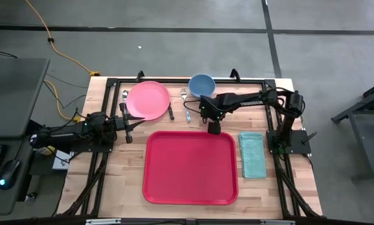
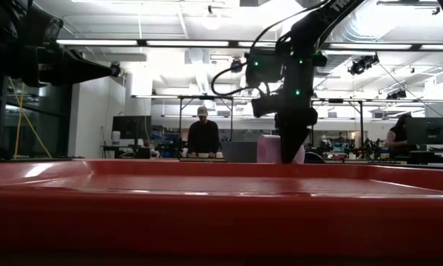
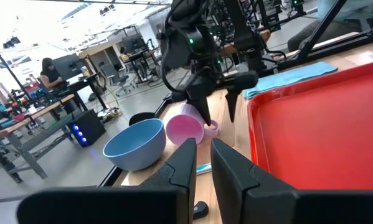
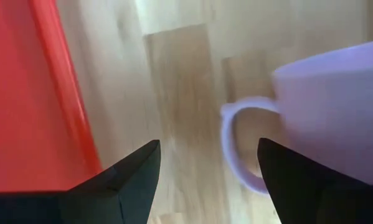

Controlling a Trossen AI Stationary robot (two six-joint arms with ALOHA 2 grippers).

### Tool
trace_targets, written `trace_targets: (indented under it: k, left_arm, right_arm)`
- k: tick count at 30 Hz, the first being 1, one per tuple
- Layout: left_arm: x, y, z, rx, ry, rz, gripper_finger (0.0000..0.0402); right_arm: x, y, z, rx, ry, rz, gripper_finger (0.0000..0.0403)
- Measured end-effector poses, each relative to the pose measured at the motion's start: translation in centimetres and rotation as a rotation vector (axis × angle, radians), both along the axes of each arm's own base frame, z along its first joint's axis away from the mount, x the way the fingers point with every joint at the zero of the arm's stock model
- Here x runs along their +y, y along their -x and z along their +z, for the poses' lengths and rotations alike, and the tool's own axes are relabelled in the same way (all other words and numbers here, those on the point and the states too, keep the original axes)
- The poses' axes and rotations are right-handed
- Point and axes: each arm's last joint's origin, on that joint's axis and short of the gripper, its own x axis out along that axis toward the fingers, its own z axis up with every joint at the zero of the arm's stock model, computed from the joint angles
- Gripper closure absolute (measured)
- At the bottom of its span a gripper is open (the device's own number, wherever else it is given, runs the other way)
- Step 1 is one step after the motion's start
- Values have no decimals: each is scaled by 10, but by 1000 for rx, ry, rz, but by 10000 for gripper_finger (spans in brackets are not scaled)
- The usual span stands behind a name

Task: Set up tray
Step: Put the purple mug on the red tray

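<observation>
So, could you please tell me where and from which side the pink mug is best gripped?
Probably by its handle. The pink mug lies on its side beside the red tray, its loop handle facing the tray. The open right end effector, hanging above, could descend with one finger through the loop; the wide body looks harder to span.

From the left wrist view, the left gripper shows its two dark fingers close together. Beyond them sit a blue bowl and a pink mug, with the right gripper spread above the mug's handle, beside the red tray.
</observation>
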Motion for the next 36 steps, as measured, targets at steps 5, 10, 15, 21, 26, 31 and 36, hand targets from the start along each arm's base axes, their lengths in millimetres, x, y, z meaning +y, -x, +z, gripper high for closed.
trace_targets:
  k: [5, 10, 15, 21, 26, 31, 36]
  left_arm:
    - [0, 0, 0, 0, 0, 0, 323]
    - [0, 0, 0, 1, 0, -1, 323]
    - [0, 0, 0, 1, 0, -1, 323]
    - [0, 0, 0, 1, 0, -2, 323]
    - [0, 0, 0, 1, 0, -3, 323]
    - [0, 0, 0, 1, 0, -3, 323]
    - [0, 0, 0, 1, 0, -3, 323]
  right_arm:
    - [-1, -5, -15, 27, 5, 12, 155]
    - [-3, -8, -22, 40, 31, 7, 155]
    - [-3, -8, -23, 38, 48, -20, 159]
    - [-4, -9, -24, 27, 54, -100, 225]
    - [-5, -9, -24, 21, 58, -130, 315]
    - [-5, -9, -24, 18, 44, -182, 393]
    - [-4, -9, -24, 17, 37, -223, 399]
